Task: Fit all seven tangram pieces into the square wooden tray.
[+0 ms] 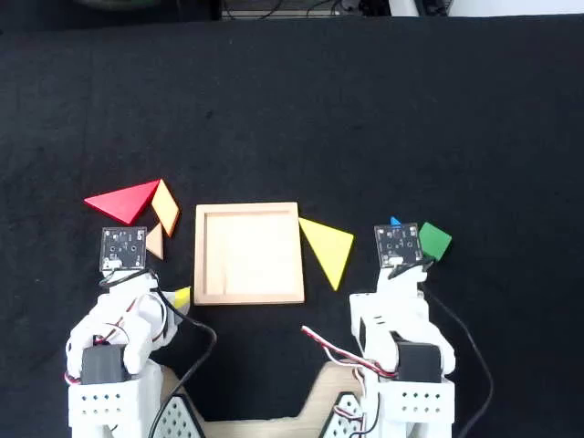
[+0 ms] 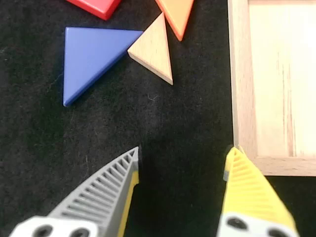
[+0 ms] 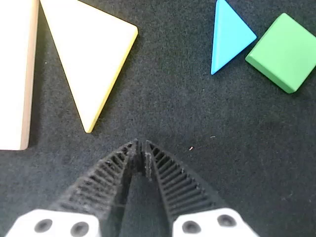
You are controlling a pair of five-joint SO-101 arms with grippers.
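One yellow triangle (image 1: 330,248) lies just beside the tray (image 1: 247,298).

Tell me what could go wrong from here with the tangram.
The left gripper stands open with one finger by the tray corner; lowering may nudge the tray. The wood triangle touches the blue triangle, so grabbing one may drag the other. The right gripper is shut; it must open before any pick.

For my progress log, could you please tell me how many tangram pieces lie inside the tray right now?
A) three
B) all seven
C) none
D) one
C: the tray shows only bare wood inside, while pieces such as the yellow triangle and the red triangle lie outside it.
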